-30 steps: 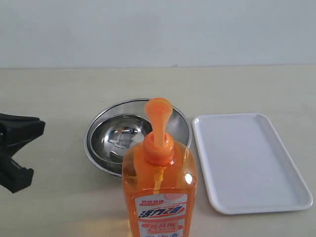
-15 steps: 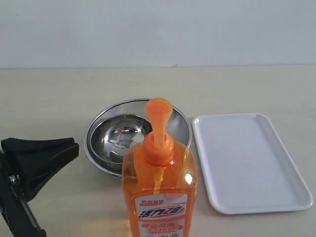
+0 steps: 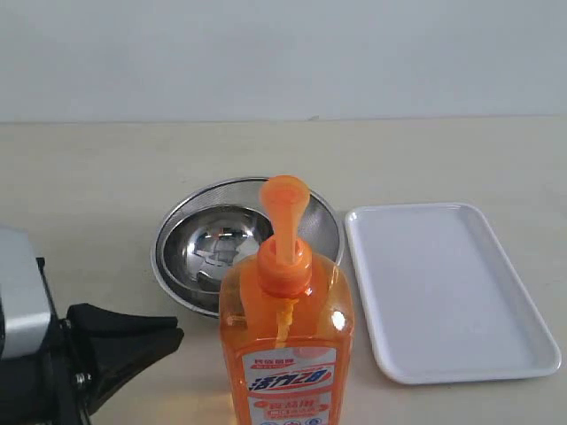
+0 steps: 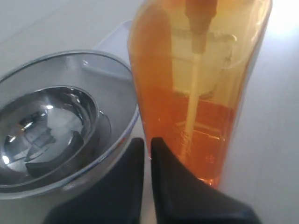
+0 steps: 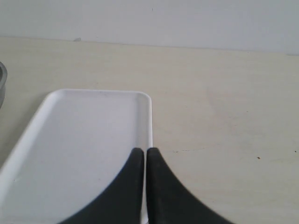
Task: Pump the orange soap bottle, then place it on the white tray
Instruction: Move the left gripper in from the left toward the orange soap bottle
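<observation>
Sliding in from the near left, the left gripper (image 3: 170, 340) is now reaching further right than it was half a second ago, and its silver wrist housing is coming into the exterior view. Its black jaws are pressing together with nothing between them, and the tip is pointing at the lower body of the orange soap bottle (image 3: 285, 341), just beside it with a strip of table (image 3: 106, 177) showing between. The bottle is standing upright at the near centre, on the near side of the steel bowl (image 3: 188, 257), with its pump head showing in front of the bowl's rim in the exterior view. The white tray (image 3: 443, 292) is lying flat to the right, just beside the bowl and apart from the bottle. In the right wrist view the right gripper (image 5: 144, 150) is hanging clenched and empty-handed, its tips showing over the tray's rim (image 5: 147, 121).
</observation>
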Controlling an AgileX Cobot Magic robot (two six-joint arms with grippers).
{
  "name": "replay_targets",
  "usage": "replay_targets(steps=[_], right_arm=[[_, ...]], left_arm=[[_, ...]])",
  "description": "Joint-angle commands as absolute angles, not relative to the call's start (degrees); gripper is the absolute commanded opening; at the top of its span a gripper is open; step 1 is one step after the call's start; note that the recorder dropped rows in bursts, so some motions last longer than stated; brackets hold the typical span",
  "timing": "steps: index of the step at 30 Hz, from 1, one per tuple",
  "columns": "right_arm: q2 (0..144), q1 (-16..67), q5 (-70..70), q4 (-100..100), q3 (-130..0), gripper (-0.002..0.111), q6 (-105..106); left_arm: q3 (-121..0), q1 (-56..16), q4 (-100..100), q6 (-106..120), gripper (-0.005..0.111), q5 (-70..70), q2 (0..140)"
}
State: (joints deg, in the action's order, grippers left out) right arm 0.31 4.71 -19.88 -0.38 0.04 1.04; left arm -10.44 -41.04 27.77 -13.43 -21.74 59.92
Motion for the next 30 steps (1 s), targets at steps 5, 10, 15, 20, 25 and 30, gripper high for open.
replay_targets(steps=[5,10,15,20,25,30], right_arm=[[0.0,4.5,-19.1,-0.32,0.0,0.0,1.15],[0.0,4.5,-19.1,-0.32,0.0,0.0,1.15],[0.0,4.5,-19.1,-0.32,0.0,0.0,1.15],[0.0,4.5,-19.1,-0.32,0.0,0.0,1.15],[0.0,4.5,-19.1,-0.32,0.0,0.0,1.15],[0.0,4.5,-19.1,-0.32,0.0,0.0,1.15]], left_arm=[[-4.35,-41.36,29.56,-14.81,0.005,-29.28,62.05],[-1.92,-41.26,29.17,-14.81,0.005,-33.89,62.05],[-1.83,-41.26,28.48,-11.04,0.005,-33.67,62.05],[-1.35,-41.26,23.11,-6.11,0.005,-32.71,62.15],[-1.35,-41.26,5.6,7.77,0.005,-38.99,66.78],[-1.45,-41.26,5.47,7.7,0.005,-53.26,80.5]])
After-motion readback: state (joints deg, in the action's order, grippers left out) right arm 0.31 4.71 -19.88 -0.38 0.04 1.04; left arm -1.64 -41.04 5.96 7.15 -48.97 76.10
